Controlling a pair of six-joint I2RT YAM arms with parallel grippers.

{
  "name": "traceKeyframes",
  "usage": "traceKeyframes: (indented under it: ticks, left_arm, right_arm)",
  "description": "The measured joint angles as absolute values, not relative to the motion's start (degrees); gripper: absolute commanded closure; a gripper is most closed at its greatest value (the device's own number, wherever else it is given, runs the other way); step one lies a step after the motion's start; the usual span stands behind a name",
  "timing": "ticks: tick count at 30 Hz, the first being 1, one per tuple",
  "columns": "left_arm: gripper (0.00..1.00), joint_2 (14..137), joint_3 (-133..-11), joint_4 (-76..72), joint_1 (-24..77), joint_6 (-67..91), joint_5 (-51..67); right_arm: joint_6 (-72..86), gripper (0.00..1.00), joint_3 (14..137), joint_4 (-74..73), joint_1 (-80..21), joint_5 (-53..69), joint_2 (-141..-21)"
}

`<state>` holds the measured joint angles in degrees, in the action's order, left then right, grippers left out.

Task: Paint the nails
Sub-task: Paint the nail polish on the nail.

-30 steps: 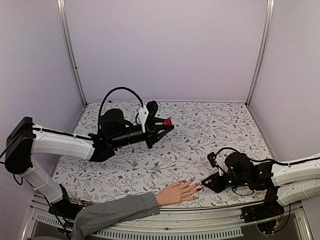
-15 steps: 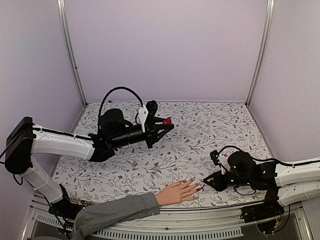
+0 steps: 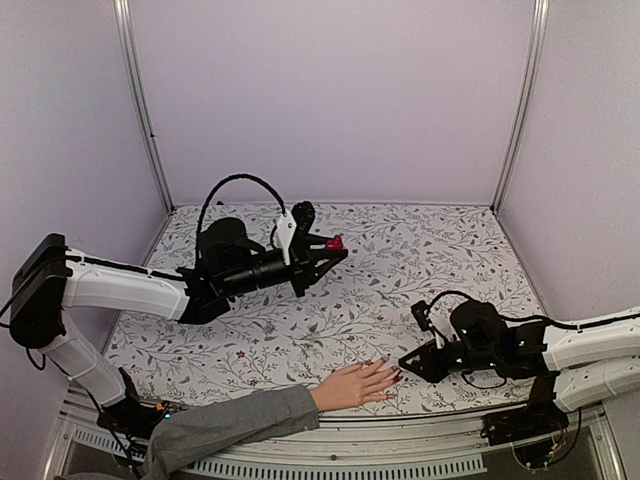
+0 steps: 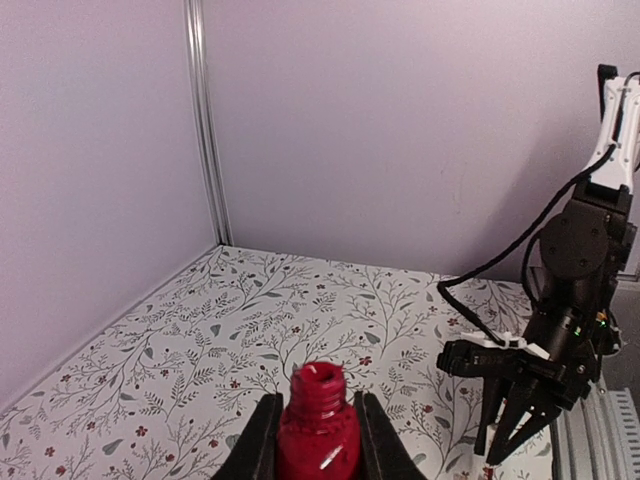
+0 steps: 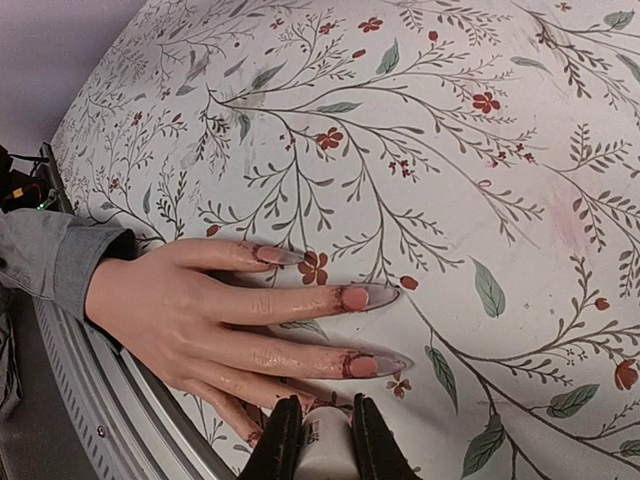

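Left gripper [image 3: 333, 247] pinches a small red bottle [image 3: 337, 241] above the flowered table [image 3: 400, 260], just toward 12 o'clock from the middle of the top view. Right gripper [image 3: 403, 362] sits low at 4 o'clock. Its tips are just beside the fingertips of a pale hand [image 3: 352, 386] lying flat at 6 o'clock, and a grey sleeve [image 3: 230, 424] trails toward 7. The nails [image 3: 397, 378] are only dark red specks there.

From the left wrist, both fingers [image 4: 262, 440] press the bottle's sides at 6 o'clock. Its threaded neck is open and the glass shows red throughout. The right arm [image 4: 570, 240] stands at 3 o'clock, well apart.

From the right wrist, the fingers [image 5: 283, 440] at 6 o'clock clamp a white cap [image 5: 325, 445]. The nails [image 5: 355, 297] point toward 3 o'clock, pinkish with red smears at their bases. One lies near the cap, toward 1 o'clock from it.
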<state>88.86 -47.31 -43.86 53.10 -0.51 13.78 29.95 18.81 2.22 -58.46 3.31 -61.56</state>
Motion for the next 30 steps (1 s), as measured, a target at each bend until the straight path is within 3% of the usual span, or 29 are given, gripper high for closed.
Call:
traceKeyframes:
  ticks: [30]
  left_arm:
    - [1.0,88.9,-47.2,-43.9,53.1,-0.4,13.4]
  right_arm:
    - [30.2,1.0,19.2,-3.4,-58.5,-0.4,-59.5]
